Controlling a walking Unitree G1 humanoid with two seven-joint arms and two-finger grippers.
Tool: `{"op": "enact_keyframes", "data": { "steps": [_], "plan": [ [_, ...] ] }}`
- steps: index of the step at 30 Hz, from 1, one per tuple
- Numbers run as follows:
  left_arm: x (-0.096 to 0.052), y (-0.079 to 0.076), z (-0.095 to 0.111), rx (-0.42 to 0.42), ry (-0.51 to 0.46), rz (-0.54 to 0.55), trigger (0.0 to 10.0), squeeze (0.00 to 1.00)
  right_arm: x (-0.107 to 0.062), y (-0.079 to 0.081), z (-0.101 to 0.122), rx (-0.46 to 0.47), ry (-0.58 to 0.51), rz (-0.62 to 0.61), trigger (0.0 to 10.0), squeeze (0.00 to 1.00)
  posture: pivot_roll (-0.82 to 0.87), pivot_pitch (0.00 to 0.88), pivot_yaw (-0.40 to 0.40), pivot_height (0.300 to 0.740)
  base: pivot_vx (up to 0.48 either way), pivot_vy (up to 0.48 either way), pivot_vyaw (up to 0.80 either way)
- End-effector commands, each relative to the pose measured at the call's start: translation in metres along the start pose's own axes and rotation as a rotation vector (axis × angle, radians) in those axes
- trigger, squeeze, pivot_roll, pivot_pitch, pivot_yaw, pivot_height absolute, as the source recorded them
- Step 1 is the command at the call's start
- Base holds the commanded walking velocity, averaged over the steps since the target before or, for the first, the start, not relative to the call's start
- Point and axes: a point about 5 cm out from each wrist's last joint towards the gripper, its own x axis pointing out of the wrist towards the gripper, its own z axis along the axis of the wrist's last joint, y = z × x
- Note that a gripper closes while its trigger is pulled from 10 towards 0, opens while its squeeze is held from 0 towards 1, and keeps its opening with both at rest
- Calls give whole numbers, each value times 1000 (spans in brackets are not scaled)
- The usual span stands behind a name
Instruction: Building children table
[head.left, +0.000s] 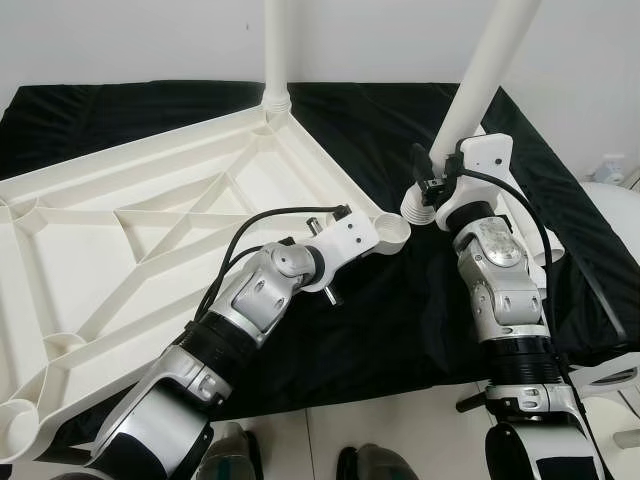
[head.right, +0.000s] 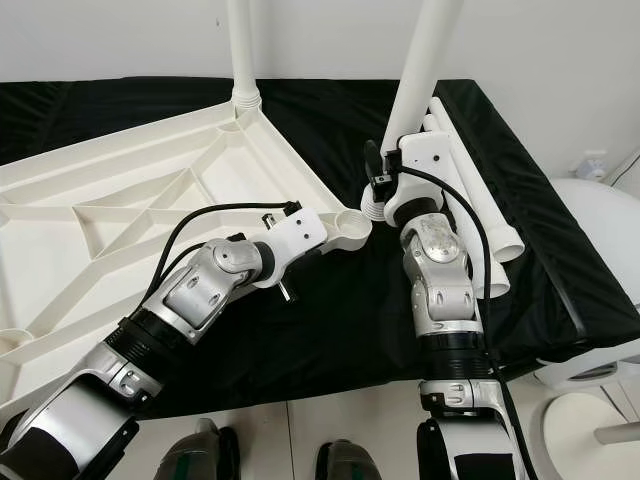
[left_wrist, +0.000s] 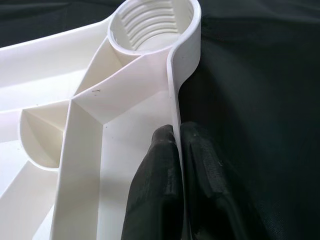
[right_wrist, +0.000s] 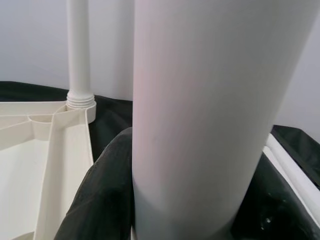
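left gripper (left_wrist: 175, 150) pinches the tabletop (head.left: 150, 215) rim beside its near-right corner socket (head.left: 393, 230) | right gripper (head.right: 385, 175) clamps a tilted leg (head.left: 480, 75), threaded end just beside that socket | upright leg (head.left: 277, 50) stands in far corner | spare legs (head.right: 480, 200) along black cloth's (head.left: 400, 330) right edge

Head stereo pair looks forward and down from above both arms; both eyes share the upturned white tabletop (head.left: 150, 200), black cloth (head.left: 400, 320) and the two upright legs. Left wrist camera sits very close, facing along its black fingers (left_wrist: 160, 185) toward the threaded corner socket (left_wrist: 152, 25). Right wrist camera is right against the held leg (right_wrist: 210, 115), facing the mounted leg (right_wrist: 79, 50), which the head views also show.
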Motion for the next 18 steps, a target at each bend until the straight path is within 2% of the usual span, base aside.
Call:
{"op": "enact_keyframes", "data": {
  "steps": [1,6,7,8,14,18],
  "plan": [
    [2,-9,-23,-4,106,-70,10000,0,0,-3,4,13,-18,13,10000,0,-23,72,-28,740,0,0,0],
    [-1,-11,-22,6,95,-102,10000,0,-1,-2,1,46,-2,80,10000,0,-23,73,-29,740,0,0,0],
    [-2,-13,-21,28,85,-119,10000,0,-3,1,-3,39,15,154,10000,0,-22,74,-29,740,0,0,0],
    [-2,-14,-20,32,83,-123,10000,0,-4,2,-5,37,23,174,10000,0,-22,74,-29,740,0,0,0],
    [-2,-13,-21,43,86,-115,10000,0,-9,-1,-17,82,56,254,10000,0,-20,77,-39,740,0,0,0],
    [-2,-13,-20,38,81,-114,10000,0,-12,-5,-29,80,98,239,10000,0,-20,77,-42,740,0,0,0]
  ]
}}
